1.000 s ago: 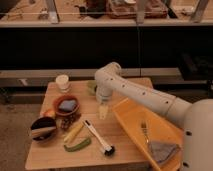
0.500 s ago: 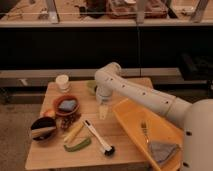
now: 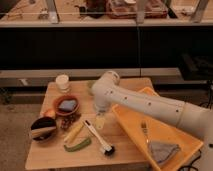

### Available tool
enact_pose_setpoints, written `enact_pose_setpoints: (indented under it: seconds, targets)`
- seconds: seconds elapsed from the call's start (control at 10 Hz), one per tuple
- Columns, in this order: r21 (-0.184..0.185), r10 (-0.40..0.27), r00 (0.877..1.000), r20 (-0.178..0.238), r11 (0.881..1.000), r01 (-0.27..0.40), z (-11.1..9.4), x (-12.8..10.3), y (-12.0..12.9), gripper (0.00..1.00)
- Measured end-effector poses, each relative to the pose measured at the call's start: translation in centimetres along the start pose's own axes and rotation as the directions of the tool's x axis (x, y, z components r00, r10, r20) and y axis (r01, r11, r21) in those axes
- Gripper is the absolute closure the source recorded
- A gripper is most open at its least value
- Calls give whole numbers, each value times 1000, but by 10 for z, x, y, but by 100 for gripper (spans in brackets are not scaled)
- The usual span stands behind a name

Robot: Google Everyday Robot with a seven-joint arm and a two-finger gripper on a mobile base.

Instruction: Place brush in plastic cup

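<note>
The brush [image 3: 96,135] lies flat on the wooden table [image 3: 125,150], its white handle pointing up-left and its black bristle head [image 3: 107,149] toward the front edge. My gripper [image 3: 100,120] points down just right of the handle's upper end, well above the tabletop. The plastic cup [image 3: 90,86], pale yellow-green, stands at the back of the table, partly hidden behind my arm's elbow [image 3: 107,84].
A white cup [image 3: 62,81] stands at the back left. An orange bowl with a blue sponge [image 3: 66,105], a dark bowl [image 3: 42,127], a yellow corn cob [image 3: 73,132] and a green vegetable [image 3: 77,145] lie left of the brush. A yellow tray [image 3: 131,119] with a fork [image 3: 145,131] and a grey cloth [image 3: 162,150] fills the right.
The gripper seems to have shifted slightly across the table beside the brush handle. The objects have not moved.
</note>
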Motion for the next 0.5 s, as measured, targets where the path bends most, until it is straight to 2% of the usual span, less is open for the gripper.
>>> enact_pose_setpoints:
  seconds: [0.2,0.3,0.5]
  targets:
    - [18,29,999,-14,999,-29,0,-4,45,20]
    - [9,39,999,-26,999,-39,6,-5,59,20]
    - [-4,46,998,-36,999,-46,10,-7,71,20]
